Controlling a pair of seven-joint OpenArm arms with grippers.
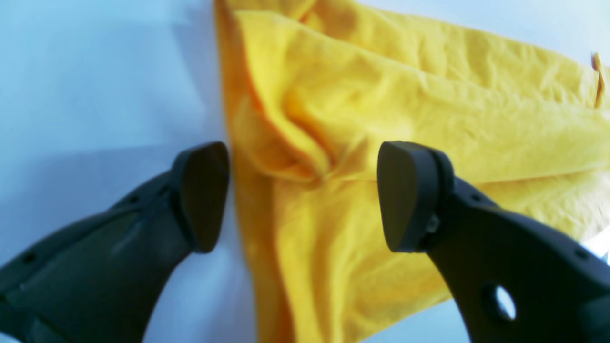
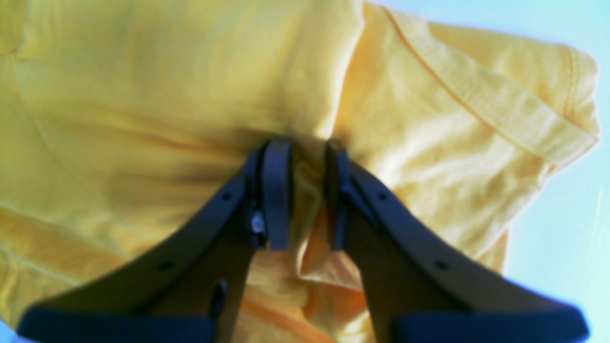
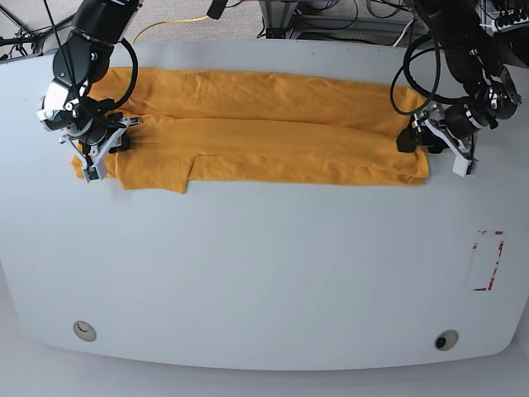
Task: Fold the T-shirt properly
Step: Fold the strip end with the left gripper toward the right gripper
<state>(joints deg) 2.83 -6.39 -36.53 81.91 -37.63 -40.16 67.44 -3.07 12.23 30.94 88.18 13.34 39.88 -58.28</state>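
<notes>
The orange-yellow T-shirt [image 3: 264, 136] lies folded lengthwise in a long strip across the far part of the table. My right gripper [image 2: 307, 190] is shut on a bunched fold of the T-shirt [image 2: 143, 95] near the sleeve and collar end. In the base view it [image 3: 103, 153] is at the strip's left end. My left gripper [image 1: 302, 195] is open and straddles the T-shirt's [image 1: 429, 109] edge: one fingertip [image 1: 202, 195] is over bare table, the other [image 1: 405, 195] over cloth. In the base view it [image 3: 421, 141] is at the strip's right end. No lettering or tag shows.
The white table [image 3: 264, 273] stretches toward the front. A red-and-white mark [image 3: 486, 260] is at its right side. Two round holes [image 3: 83, 331] [image 3: 446, 340] are near the front edge. Cables and equipment sit behind the far edge.
</notes>
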